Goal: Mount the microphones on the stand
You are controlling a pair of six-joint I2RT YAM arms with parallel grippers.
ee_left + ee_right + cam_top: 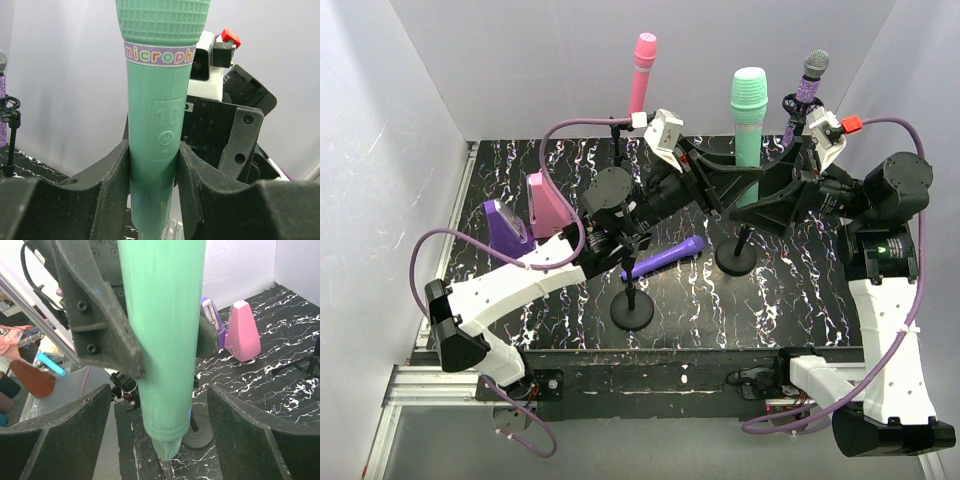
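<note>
Above marbled table (800, 290), left gripper (154, 170) clamps mint microphone (159, 75).

Four toy microphones are showing above the table (790, 300): a pink microphone (645, 70), a mint green microphone (749, 115), a glittery purple microphone (810, 85) and a plain purple microphone (663, 258). Four black stands (633, 305) (737, 255) (619, 135) (791, 115) are standing on the table. Two wedges are sitting on it, a pink wedge (548, 208) and a purple wedge (503, 222).
</note>
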